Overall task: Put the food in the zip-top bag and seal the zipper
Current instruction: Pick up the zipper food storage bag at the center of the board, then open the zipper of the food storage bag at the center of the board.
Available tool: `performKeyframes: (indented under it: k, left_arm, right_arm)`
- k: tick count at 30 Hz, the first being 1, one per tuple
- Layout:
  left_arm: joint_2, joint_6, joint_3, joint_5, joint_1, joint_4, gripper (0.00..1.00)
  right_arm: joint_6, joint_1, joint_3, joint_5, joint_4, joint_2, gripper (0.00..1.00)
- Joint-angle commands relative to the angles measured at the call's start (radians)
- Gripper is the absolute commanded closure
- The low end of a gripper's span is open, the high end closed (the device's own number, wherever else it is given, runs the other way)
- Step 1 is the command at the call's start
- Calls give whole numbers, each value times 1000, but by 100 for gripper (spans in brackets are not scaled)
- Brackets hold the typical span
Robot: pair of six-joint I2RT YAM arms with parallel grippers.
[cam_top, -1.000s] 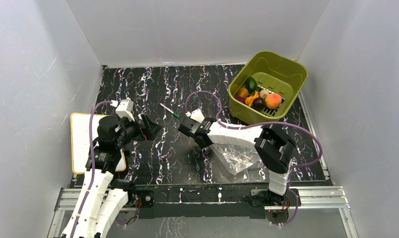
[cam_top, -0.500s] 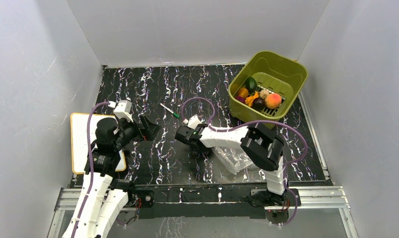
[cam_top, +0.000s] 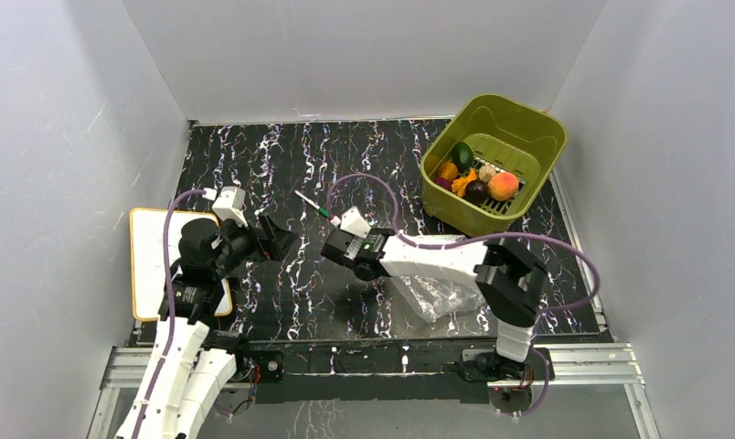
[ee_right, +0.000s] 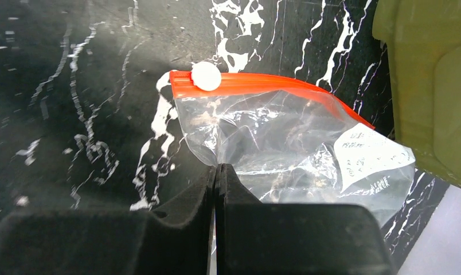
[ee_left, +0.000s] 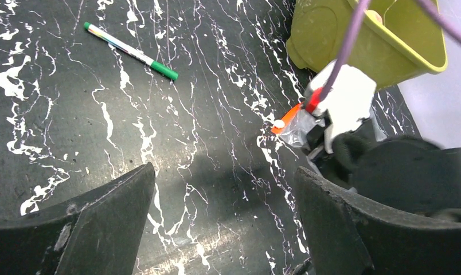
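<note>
The food, small peach, green, purple, orange and beige pieces, lies in the olive-green basket. The clear zip-top bag lies crumpled on the table under my right arm. In the right wrist view the bag shows its red-orange zipper with a white slider at the left end. My right gripper is shut on a fold of the bag's plastic just below the zipper. My left gripper is open and empty over bare table, to the left of the right gripper.
A white pen with a green cap lies just behind the two grippers and shows in the left wrist view. A white board with a yellow edge lies at the left. Grey walls enclose the black marbled table.
My right gripper has closed on the bag, and the right elbow has swung. The left arm has barely moved.
</note>
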Motion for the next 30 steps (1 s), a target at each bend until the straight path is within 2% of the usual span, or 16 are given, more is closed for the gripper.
performKeyframes:
  k: [1, 9, 14, 18, 23, 27, 30]
  left_arm:
    - [-3, 18, -30, 72, 5, 66, 12]
    - [1, 1, -139, 334, 5, 309, 19]
    - [21, -37, -155, 422, 4, 467, 20]
    - [27, -50, -181, 601, 4, 677, 22]
    - [68, -18, -197, 725, 2, 788, 19]
    - [122, -40, -214, 797, -20, 957, 19]
    - [148, -24, -205, 868, -67, 959, 16]
  right_arm:
    - [-56, 10, 27, -81, 26, -163, 100]
    - [-205, 10, -36, -440, 112, -409, 100]
    - [-288, 10, -6, -566, 83, -505, 100]
    - [-329, 10, 20, -683, 57, -545, 100]
    - [-365, 10, -19, -772, 125, -654, 100]
    - [-368, 10, -52, -801, 220, -760, 100]
    - [-334, 10, -37, -780, 246, -786, 100]
